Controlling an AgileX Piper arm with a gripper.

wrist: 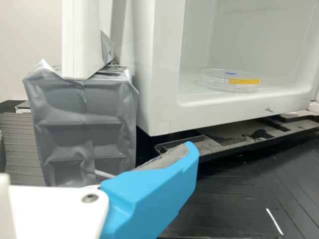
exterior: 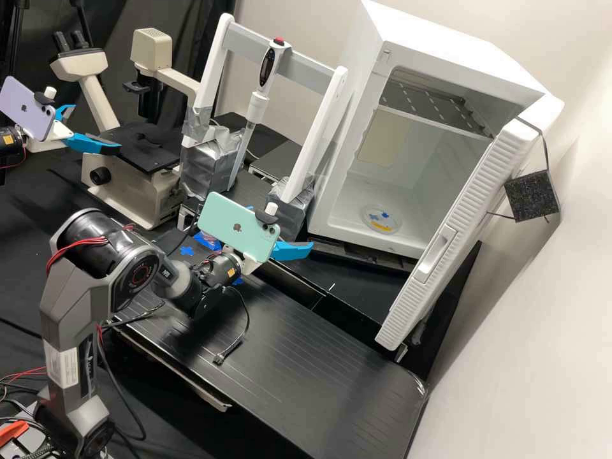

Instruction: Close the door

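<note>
On the black bench (exterior: pixel 274 363) I found the white fridge (exterior: pixel 459 38) at the back right of the high view, its mouth uncovered. Its door (exterior: pixel 468 191) stood open to the right, handle (exterior: pixel 437 255) facing outward, lower corner over the bench. The arm (exterior: pixel 73 293) bore a pale printed label (exterior: pixel 64 368) on its upright part and a small yellow label (exterior: pixel 231 271) near the wrist. A microscope (exterior: pixel 131 191) stood at the rear, and a white frame (exterior: pixel 331 108) on two taped grey blocks (exterior: pixel 210 162) stood between it and the fridge. A pale green phone (exterior: pixel 239 227) with a fruit-shaped logo was mounted by the gripper (exterior: pixel 291 250). The gripper sat near the right-hand grey block, well apart from the door; its fingers were fully parted and held nothing. A black block (exterior: pixel 532 196) hung strapped behind the door. A clear dish (exterior: pixel 381 218) with yellow and blue marks lay inside the fridge.
</note>
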